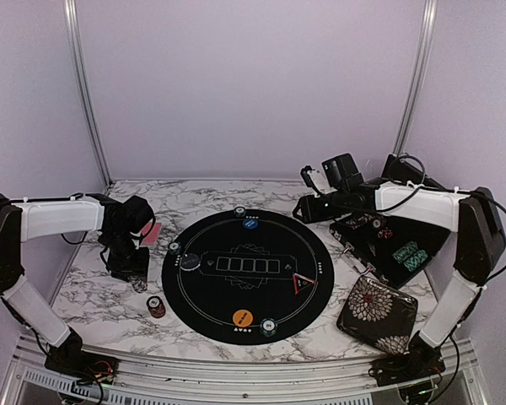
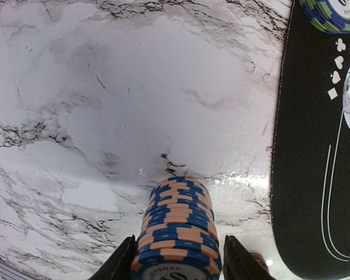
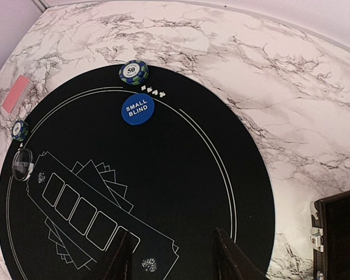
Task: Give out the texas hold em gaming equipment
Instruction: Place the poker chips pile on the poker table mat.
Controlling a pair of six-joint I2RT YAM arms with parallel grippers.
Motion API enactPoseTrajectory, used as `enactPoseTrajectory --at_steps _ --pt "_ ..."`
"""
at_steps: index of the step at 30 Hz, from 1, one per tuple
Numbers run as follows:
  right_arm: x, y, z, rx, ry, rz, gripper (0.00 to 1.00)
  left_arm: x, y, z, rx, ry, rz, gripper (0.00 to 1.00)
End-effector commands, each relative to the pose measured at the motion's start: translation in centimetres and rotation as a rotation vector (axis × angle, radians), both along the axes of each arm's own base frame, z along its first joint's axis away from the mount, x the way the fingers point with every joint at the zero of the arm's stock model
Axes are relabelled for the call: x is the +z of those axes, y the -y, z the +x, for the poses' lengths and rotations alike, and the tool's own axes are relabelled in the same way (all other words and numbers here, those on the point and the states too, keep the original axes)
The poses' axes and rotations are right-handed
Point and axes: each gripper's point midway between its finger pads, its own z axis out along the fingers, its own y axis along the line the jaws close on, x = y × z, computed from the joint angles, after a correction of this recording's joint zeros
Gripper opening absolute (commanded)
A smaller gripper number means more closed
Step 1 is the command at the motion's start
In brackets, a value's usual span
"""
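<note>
A tall stack of blue-and-orange poker chips (image 2: pixel 178 216) stands on the white marble just left of the black round mat (image 1: pixel 261 295). My left gripper (image 2: pixel 178 248) (image 1: pixel 133 268) is shut on it, one finger against each side. My right gripper (image 3: pixel 172 233) (image 1: pixel 306 207) hovers open over the mat's far right part, with nothing between its fingers. On the mat lie a blue "small blind" disc (image 3: pixel 137 109), a green-blue chip stack (image 3: pixel 133 72), a clear disc (image 3: pixel 22 163), an orange disc (image 1: pixel 243 318) and a red-edged triangle (image 1: pixel 301 283). A pink card (image 1: pixel 150 232) lies on the marble.
A reddish chip stack (image 1: pixel 156 306) sits on the marble near the mat's front left. At the right, an open black case (image 1: pixel 392 245) holds more chips, and a floral pouch (image 1: pixel 377 315) lies in front of it. Walls close off the back and sides.
</note>
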Motion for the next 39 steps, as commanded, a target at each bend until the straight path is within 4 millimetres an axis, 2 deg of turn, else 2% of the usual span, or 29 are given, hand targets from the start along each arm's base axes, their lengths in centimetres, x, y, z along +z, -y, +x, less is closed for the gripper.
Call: enactPoseTrajectory --at_steps 1,24,39 --pt "0.86 0.32 0.87 -0.010 0.021 -0.008 0.44 0.14 -0.32 0.44 -0.005 0.005 0.015 0.50" --pt "0.66 0.28 0.86 -0.009 0.016 -0.009 0.44 0.62 -0.43 0.73 -0.017 0.006 0.024 0.42" --pt "0.65 0.31 0.85 -0.010 0.017 -0.010 0.44 0.78 -0.50 0.55 -0.020 0.003 0.025 0.42"
